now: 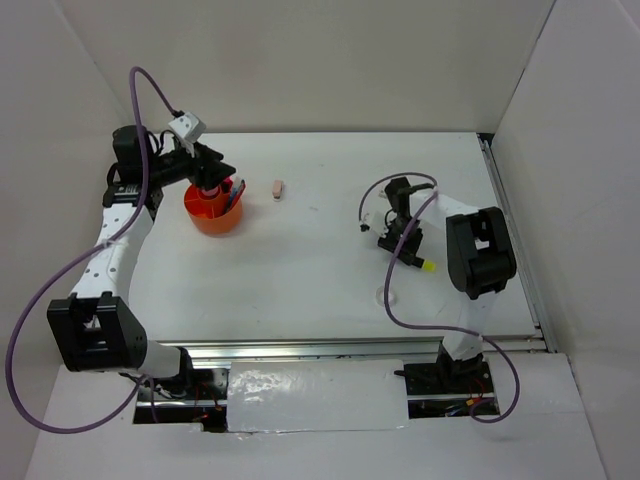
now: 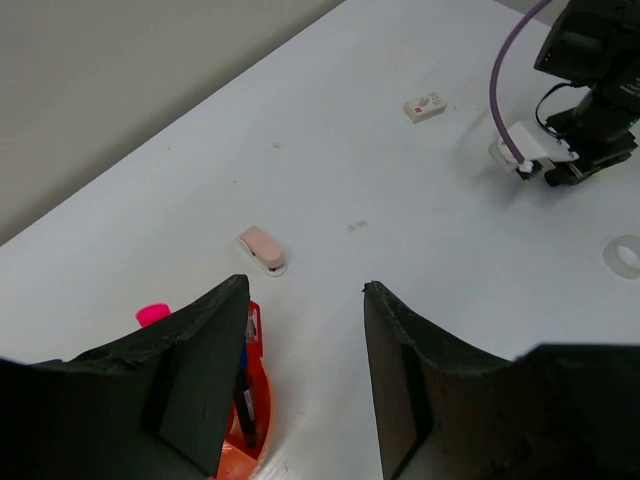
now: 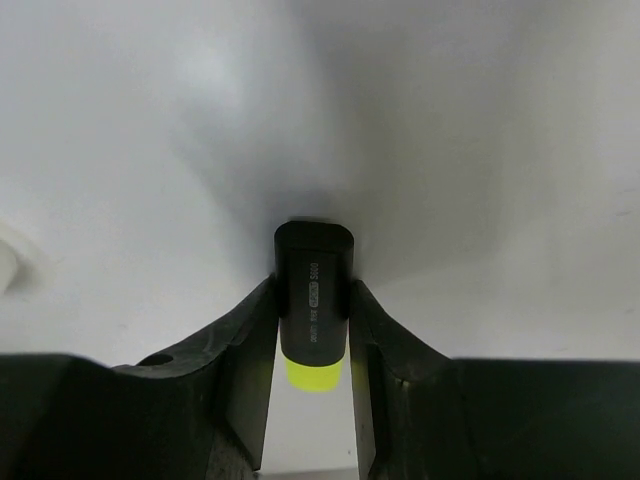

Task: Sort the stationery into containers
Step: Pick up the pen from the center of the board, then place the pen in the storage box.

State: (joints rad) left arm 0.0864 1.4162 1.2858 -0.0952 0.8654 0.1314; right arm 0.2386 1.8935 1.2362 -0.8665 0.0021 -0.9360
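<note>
left: left pincer [image 1: 211,186] hangs over the round orange plastic tub [image 1: 216,216] at the far left of the white bench [image 1: 320,275]. its fingers [image 2: 215,340] are spread wide with nothing between them. the tub already holds dark pens and a pink-capped item [image 2: 152,315] standing up, but which compartment cannot be told.

middle: a small pink mini stapler [image 1: 278,188] lies flat on the bench just right of the tub, apart from it. a small white eraser [image 2: 425,106] lies further right.

right: right pincer [image 3: 312,318] is low at the bench, clenched on a black-bodied highlighter with a yellow end [image 3: 313,300]. a clear tape ring [image 2: 625,255] lies flat nearby, not touching.
</note>
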